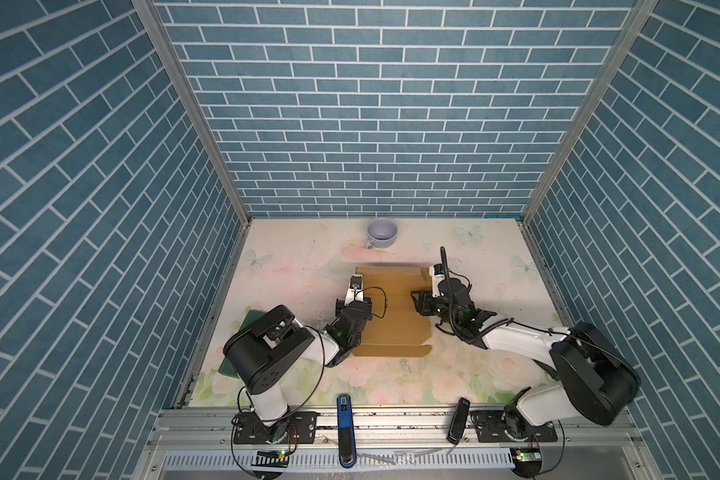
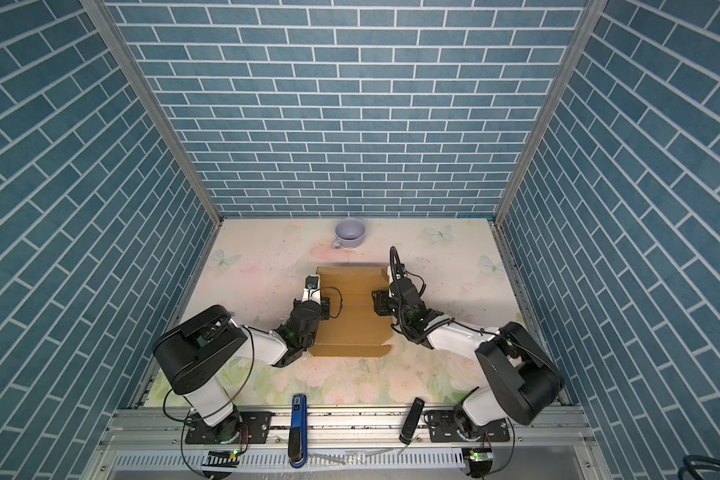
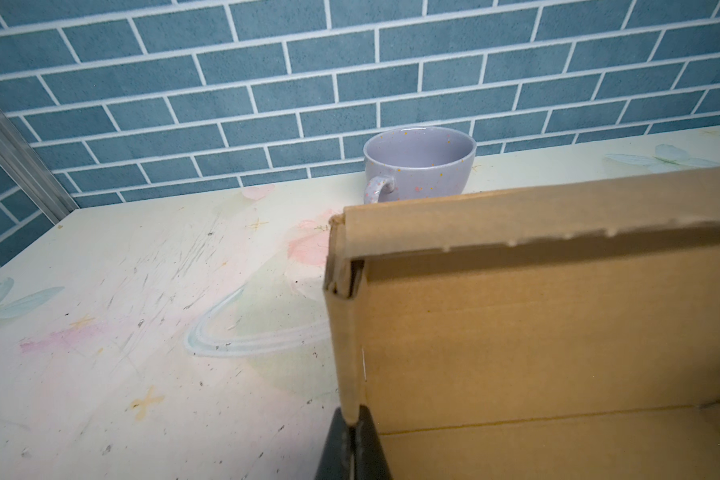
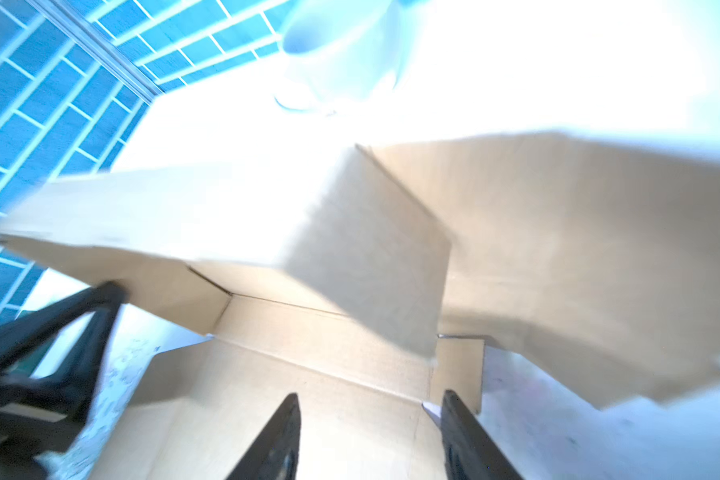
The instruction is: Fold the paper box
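Jaws of the left gripper [image 3: 353, 422] are clamped on the upright left side wall of the paper box [image 1: 395, 320], one finger outside the wall and one inside. Furthest left, a green board [image 1: 247, 321] lies flat, partly under the left arm. The paper box, brown and unprinted, sits in the middle of the table [image 1: 292, 257], between the two arms. Its far wall stands up with its top folded over, and its near flap lies flat toward the robot. A lilac mug [image 3: 418, 166] stands beyond it by the tiled wall, well apart.

On the right, the right gripper [image 4: 371, 419] hangs low over the box floor near the right edge, jaws spread with nothing between them. That wrist view is blurred and washed out, so the right side flap is hard to read.

The step in hand looks like raising the right side wall. To do it well, the left grip should act as an anchor while the right fingers catch the flap near its crease and swing it upright, pushing gently so the box does not slide.
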Robot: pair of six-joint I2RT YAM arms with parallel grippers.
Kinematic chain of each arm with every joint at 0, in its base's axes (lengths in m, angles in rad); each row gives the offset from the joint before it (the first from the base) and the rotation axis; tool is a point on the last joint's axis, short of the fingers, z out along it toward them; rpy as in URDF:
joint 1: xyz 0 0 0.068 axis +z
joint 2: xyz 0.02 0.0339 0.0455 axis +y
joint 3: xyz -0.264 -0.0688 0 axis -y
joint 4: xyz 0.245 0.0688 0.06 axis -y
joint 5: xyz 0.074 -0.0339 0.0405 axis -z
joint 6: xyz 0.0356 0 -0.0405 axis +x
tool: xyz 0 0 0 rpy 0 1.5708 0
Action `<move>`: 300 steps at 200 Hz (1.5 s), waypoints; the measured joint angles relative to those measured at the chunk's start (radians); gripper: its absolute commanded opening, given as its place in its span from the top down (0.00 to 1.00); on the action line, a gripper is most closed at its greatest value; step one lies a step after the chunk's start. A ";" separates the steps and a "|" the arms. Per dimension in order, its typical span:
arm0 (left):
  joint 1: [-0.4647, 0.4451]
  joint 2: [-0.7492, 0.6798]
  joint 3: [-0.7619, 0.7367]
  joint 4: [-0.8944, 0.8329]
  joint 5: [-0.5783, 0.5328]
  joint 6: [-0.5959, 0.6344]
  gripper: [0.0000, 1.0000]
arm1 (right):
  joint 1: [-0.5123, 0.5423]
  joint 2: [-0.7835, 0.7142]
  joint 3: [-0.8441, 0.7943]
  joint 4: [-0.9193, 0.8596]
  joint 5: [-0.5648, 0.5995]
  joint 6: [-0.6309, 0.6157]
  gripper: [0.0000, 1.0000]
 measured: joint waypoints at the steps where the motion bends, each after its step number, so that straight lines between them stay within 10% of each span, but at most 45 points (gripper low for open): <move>1: 0.000 0.000 0.000 0.000 0.000 0.000 0.98 | 0.000 -0.008 0.000 -0.006 0.001 0.000 0.45; 100: 0.003 -0.033 -0.001 -0.047 0.006 -0.001 0.98 | -0.226 -0.327 0.016 -0.386 0.064 -0.104 0.43; 199: 0.008 -0.035 0.012 -0.084 0.013 -0.003 0.99 | -0.339 -0.086 0.103 -0.309 -0.270 -0.251 0.46; 300: 0.009 -0.033 0.027 -0.100 0.027 -0.003 0.99 | -0.339 0.093 0.221 -0.257 -0.375 -0.297 0.48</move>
